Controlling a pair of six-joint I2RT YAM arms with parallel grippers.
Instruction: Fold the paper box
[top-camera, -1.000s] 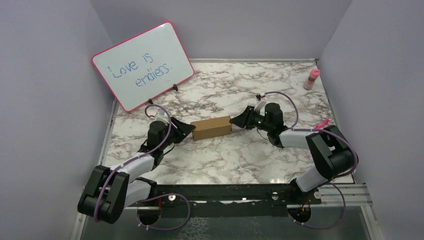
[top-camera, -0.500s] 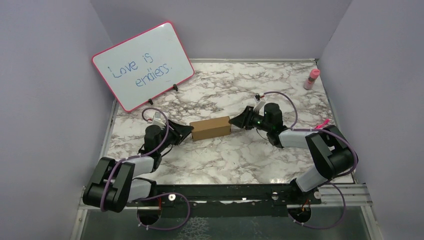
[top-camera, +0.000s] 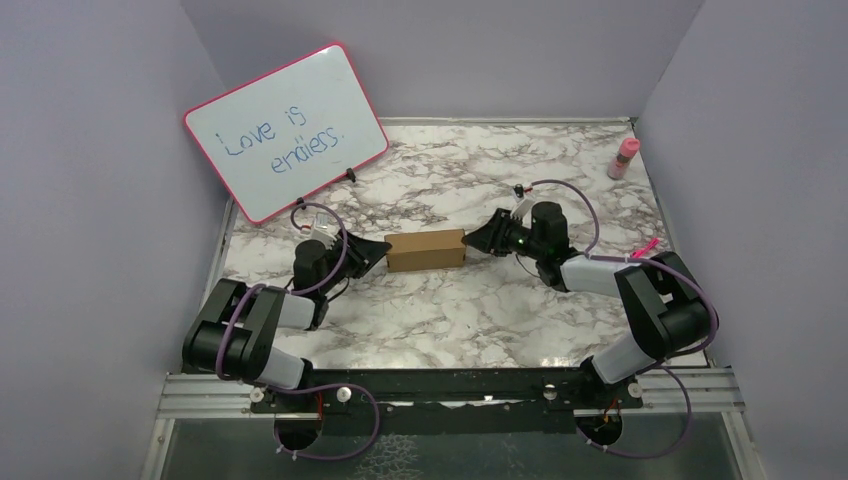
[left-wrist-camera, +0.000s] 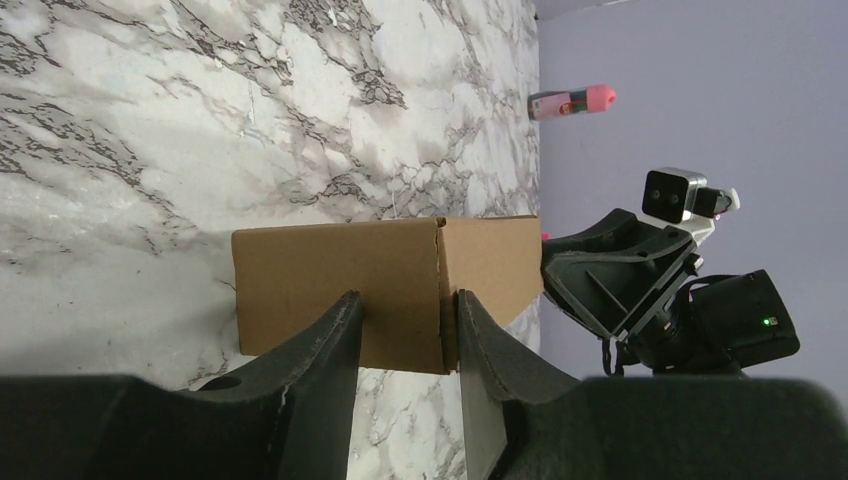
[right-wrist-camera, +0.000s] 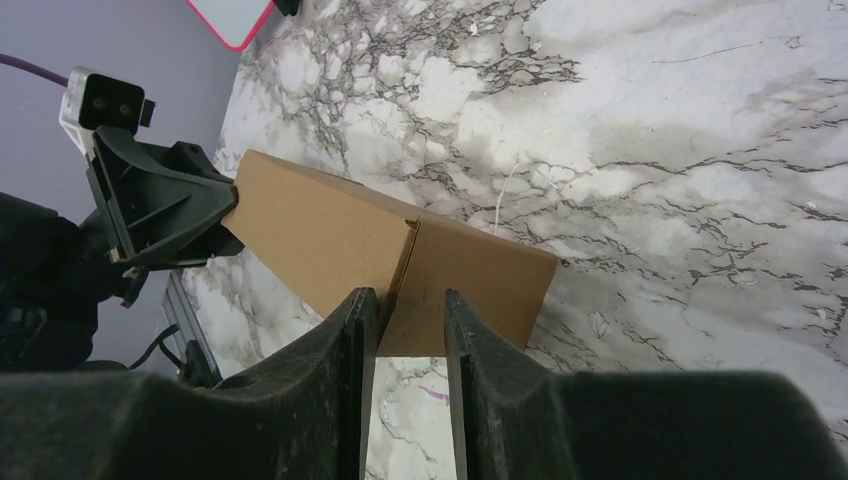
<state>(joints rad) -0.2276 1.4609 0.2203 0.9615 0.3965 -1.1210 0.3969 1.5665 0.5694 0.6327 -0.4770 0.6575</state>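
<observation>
Two grippers, left (top-camera: 378, 250) and right (top-camera: 474, 240), bracket your paper box (top-camera: 425, 250) mid-table, jaws part-open against its ends; whether they clamp it, I cannot tell. End-closing step; next, press the ends squarely.

A lab test cell: plain lilac walls (top-camera: 90, 200) enclose a marble-patterned table (top-camera: 480, 310) with bolted-on arms.

whiteboard (top-camera: 286, 132): pink-framed, propped tilted at back left, "Love is endless." scrawled in blue
pink bottle (top-camera: 624, 158): upright, far right corner
table (top-camera: 560, 170): marble-look top, grey veins
</observation>
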